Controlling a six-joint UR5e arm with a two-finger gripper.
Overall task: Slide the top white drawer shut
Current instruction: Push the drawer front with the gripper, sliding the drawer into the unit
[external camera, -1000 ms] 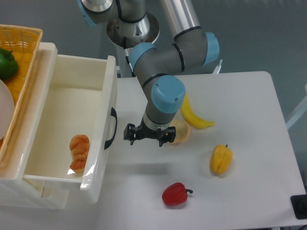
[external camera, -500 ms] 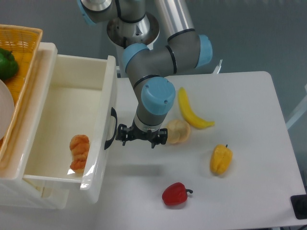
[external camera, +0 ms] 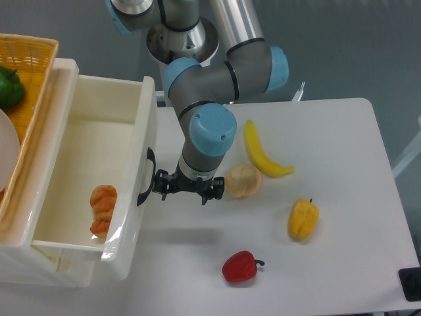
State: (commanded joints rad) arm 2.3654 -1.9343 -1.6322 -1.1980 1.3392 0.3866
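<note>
The top white drawer [external camera: 129, 224] stands pulled well out of the white cabinet on the left, its black curved handle [external camera: 145, 178] facing right. An orange pastry [external camera: 102, 208] lies inside it. My gripper [external camera: 184, 189] points down at the table right beside the drawer front, and its left black side touches the handle. The fingertips show below the wrist, and the jaws stand wide open with nothing between them.
A woven yellow basket [external camera: 34, 58] with a green pepper [external camera: 9, 88] sits on the cabinet. The lower drawer [external camera: 46, 270] peeks out below. On the table lie a banana [external camera: 264, 157], a round beige bun [external camera: 242, 181], a yellow pepper [external camera: 302, 219] and a red pepper [external camera: 239, 266].
My gripper has moved a little left, closer to the drawer handle. The drawer front has shifted a little to the left, and the pastry with it.
</note>
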